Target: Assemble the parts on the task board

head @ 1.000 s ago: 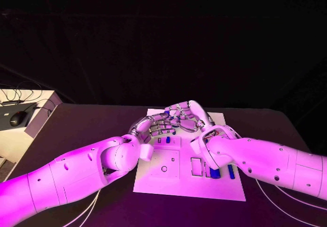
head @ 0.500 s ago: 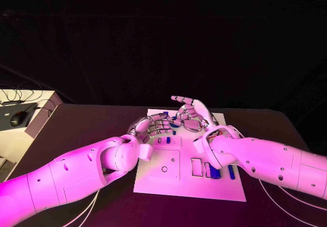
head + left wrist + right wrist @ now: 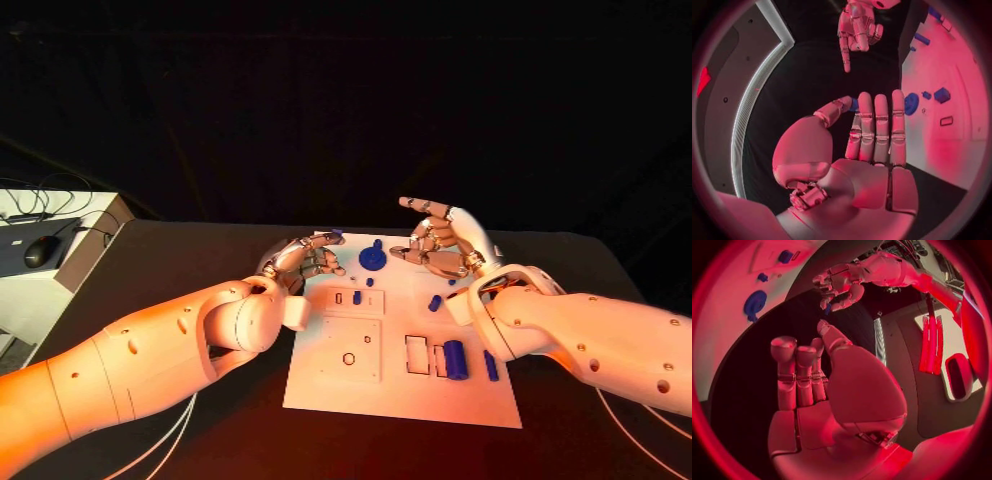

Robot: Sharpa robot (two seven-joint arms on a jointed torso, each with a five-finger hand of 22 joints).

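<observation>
Inspection found the flat white rectangular task board (image 3: 397, 385) lying at the middle of the black table (image 3: 173, 250), with both silver many-fingered hands positioned at its far end. The left hand (image 3: 300, 260) hung beside the board's far left corner with its fingers bent partway inward; in the left wrist view its fingers (image 3: 878, 130) were extended side by side and apart from the thumb, with nothing seen between them, so it was judged empty and open. A trace of blue showed behind its thumb there, and whether this was a part in contact with the hand could not be determined. The right hand (image 3: 444, 240) was raised over the far right corner, one finger pointing outward, carrying nothing, with its fingers loosely spread. A round blue disc-shaped part with a short stem (image 3: 374, 257) stood at the board's far edge between the two hands, touched by neither. Small blue pegs (image 3: 436, 302) sat further in, and two long blue bar-shaped parts (image 3: 454, 359) lay near the rectangular slots towards the right side. Both hands standing clear suggested the disc was left to rest on the board, giving room to approach another piece. Assembly was judged incomplete, several parts lying loose.
</observation>
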